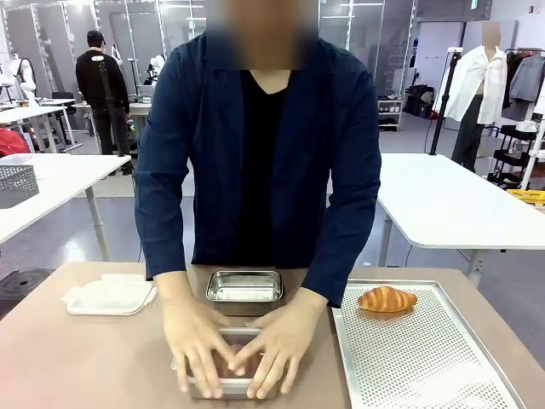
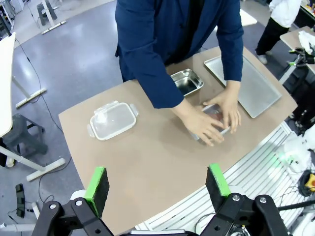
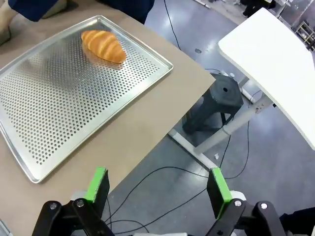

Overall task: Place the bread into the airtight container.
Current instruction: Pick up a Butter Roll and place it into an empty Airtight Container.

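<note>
Lying on the perforated tray (image 1: 426, 358), bread (image 1: 387, 299); hands (image 1: 197, 341) cover container (image 1: 232, 388).

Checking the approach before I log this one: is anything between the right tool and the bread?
Nothing visible. The bread lies alone on the perforated tray, bare tray between it and the open right tool. The person's hands press a container beside the tray, off that path.
</note>
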Robot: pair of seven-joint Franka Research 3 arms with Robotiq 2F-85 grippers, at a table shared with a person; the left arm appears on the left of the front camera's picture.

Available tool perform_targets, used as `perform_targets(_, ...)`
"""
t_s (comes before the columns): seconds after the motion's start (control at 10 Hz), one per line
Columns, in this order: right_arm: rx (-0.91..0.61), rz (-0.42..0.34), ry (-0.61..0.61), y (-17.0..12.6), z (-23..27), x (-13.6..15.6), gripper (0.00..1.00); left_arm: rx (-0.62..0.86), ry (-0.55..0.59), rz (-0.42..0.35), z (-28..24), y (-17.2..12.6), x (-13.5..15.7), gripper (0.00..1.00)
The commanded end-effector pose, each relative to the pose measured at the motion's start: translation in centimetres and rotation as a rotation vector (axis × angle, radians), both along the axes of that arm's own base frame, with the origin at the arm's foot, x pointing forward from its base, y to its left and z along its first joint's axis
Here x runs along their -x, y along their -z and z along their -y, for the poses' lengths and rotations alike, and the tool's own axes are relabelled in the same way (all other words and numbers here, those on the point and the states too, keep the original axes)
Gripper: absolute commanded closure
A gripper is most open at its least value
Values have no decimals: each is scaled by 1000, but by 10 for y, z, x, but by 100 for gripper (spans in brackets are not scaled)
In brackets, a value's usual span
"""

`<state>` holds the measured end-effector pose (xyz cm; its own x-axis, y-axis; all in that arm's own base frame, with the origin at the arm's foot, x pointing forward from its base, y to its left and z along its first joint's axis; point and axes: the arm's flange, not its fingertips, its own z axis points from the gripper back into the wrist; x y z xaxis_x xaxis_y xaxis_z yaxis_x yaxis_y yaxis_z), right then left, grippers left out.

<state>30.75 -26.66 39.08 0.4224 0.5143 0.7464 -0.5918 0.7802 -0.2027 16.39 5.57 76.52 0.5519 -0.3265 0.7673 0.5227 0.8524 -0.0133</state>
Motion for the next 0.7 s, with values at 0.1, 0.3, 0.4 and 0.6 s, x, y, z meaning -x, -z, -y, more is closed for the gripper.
perform_targets(0.1,39,18,11,16,-37,29,0,0,8,3,0,-1,1,0)
perform_targets(0.3,62,6,12,10,-44,29,0,0,8,3,0,-1,1,0)
perform_targets(0.4,72,-2,15,3,-47,28,0,0,8,3,0,-1,1,0)
perform_targets(0.6,116,-58,21,-16,-56,22,0,0,8,3,0,-1,1,0)
